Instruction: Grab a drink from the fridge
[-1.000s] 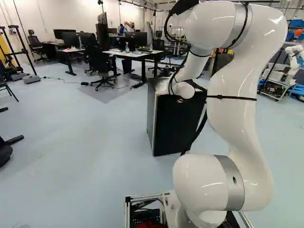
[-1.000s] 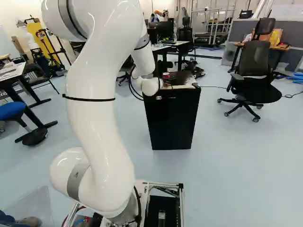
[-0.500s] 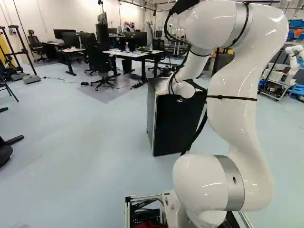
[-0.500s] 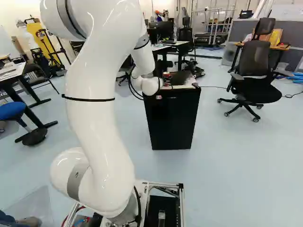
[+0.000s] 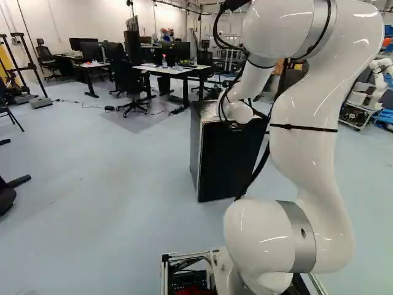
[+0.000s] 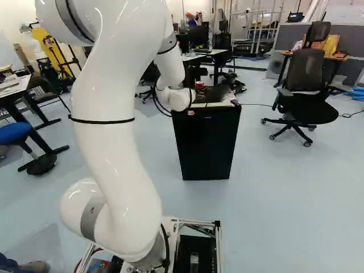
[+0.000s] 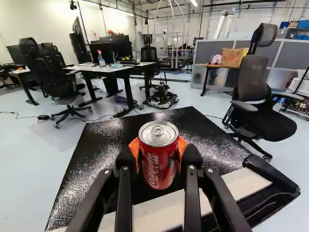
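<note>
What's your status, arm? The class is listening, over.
Tool shut on red can. Can upright, above black fridge top. No obstruction seen around the can.

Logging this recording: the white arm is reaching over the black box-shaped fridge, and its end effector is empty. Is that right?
Not quite: the end effector isn't empty. The wrist view shows its orange pads gripping a red metal can from both sides. The white arm does reach over the black box-shaped fridge.
</note>
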